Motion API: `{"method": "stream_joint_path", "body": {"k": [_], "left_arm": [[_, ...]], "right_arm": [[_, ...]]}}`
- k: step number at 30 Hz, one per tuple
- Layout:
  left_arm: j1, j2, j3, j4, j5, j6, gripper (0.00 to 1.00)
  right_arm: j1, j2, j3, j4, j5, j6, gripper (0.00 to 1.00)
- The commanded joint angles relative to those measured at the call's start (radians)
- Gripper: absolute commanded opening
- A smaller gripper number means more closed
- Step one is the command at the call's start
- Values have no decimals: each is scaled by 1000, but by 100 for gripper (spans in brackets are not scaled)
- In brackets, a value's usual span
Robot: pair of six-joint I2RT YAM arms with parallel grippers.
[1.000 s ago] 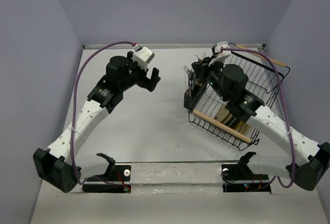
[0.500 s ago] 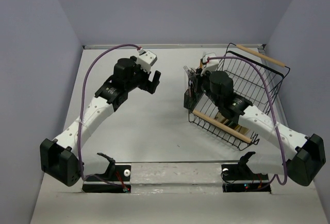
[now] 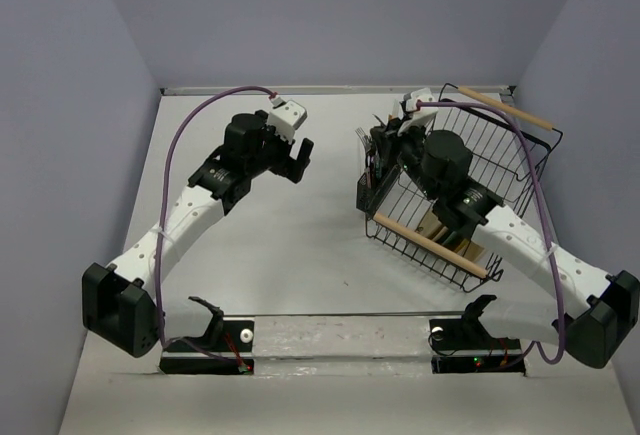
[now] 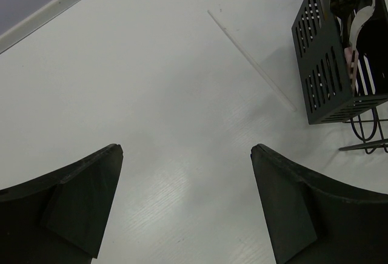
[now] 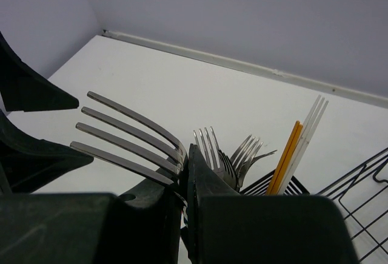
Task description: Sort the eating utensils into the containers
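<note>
Our right gripper (image 5: 185,182) is clamped tight on a silver fork (image 5: 130,136). Its fingers are pressed together on the neck, so the four tines jut out to the left in the right wrist view. The handle is hidden behind the fingers, and we cannot tell its colour. In the overhead view this gripper (image 3: 392,138) hangs at the far end of the small black cutlery holder (image 3: 368,190), which stands against the left side of the big wire rack (image 3: 495,160). Beyond the held fork, other forks (image 5: 211,145) stand tines-up in the holder. Just beside them a few orange and white chopsticks (image 5: 297,145) lean upright; we cannot tell which compartment each sits in. Our left gripper (image 3: 290,163) hovers over the table (image 3: 290,245) to the left of the holder, well apart from it, with its jaws spread wide and nothing between them. From its wrist camera we see both dark fingers (image 4: 73,197) framing the white surface. One thin pale chopstick (image 4: 251,60) lies flat on the table, its nearer end just beside the holder's (image 4: 324,70) corner.
</note>
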Motion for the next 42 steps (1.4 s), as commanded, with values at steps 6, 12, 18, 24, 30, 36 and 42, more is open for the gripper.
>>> {"method": "stream_joint_path", "body": {"k": [6,12,18,24,30,36,42], "left_arm": [[-2,-4,-4,49,-2,13,99],[0,10,-10,50,4,14,99],[-1,36,-30,65,8,13,99],[-2,132,-13,95,11,-15,99],[-16,341,111,85,-5,-62,99],[-62,593,292,47,-6,-105,98],[-119,812,557,0,-51,-130,99]], "right_arm": [[-3,45,-9,125,-18,7,0],[-12,106,-59,174,-17,-19,0],[-21,121,-114,173,3,-34,0],[-21,132,-119,124,37,-21,53],[-21,88,-115,79,43,-30,61],[-21,5,-118,15,33,-25,61],[-21,-85,-176,1,43,-8,61]]}}
